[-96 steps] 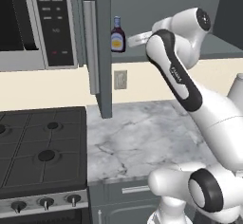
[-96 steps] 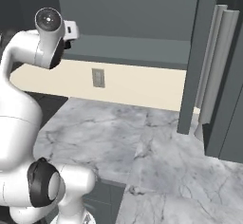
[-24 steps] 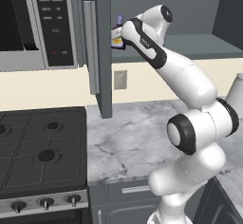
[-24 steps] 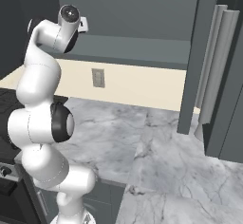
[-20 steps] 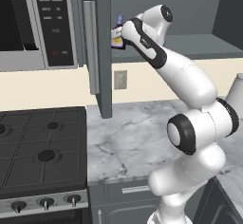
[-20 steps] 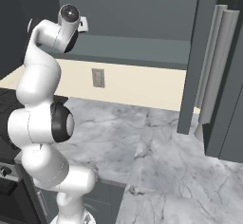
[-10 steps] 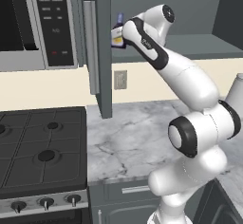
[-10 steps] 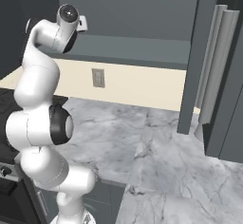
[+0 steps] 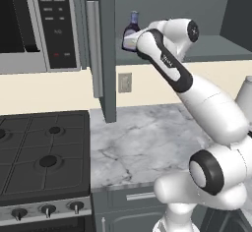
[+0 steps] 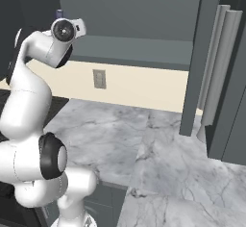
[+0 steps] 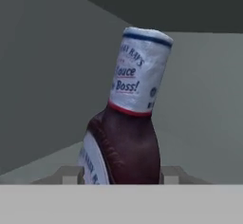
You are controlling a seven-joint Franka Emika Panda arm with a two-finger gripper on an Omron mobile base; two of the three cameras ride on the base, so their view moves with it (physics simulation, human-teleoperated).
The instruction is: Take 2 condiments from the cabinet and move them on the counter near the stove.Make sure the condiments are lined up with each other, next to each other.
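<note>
Gripping the dark brown glossy bottle (image 11: 124,147) with its white-wrapped narrow neck, the claw (image 11: 121,174) has closed on its body inside the dark grey cabinet (image 9: 206,10).

arm (image 10: 33,81) raised to cabinet (image 10: 139,48) shelf | counter (image 10: 144,149) below

- The open cabinet (image 9: 197,10) shelf is walled at the back and side; the dark brown bottle (image 11: 126,123) is held tilted in the gripper (image 11: 121,175), near the left wall.
- The way leftward is barred by the open cabinet door (image 9: 101,49).
- Open marble counter (image 9: 147,147) lies below, beside the stove (image 9: 44,157).
- Rightward, a second door (image 10: 221,77) juts over the countertop.
</note>
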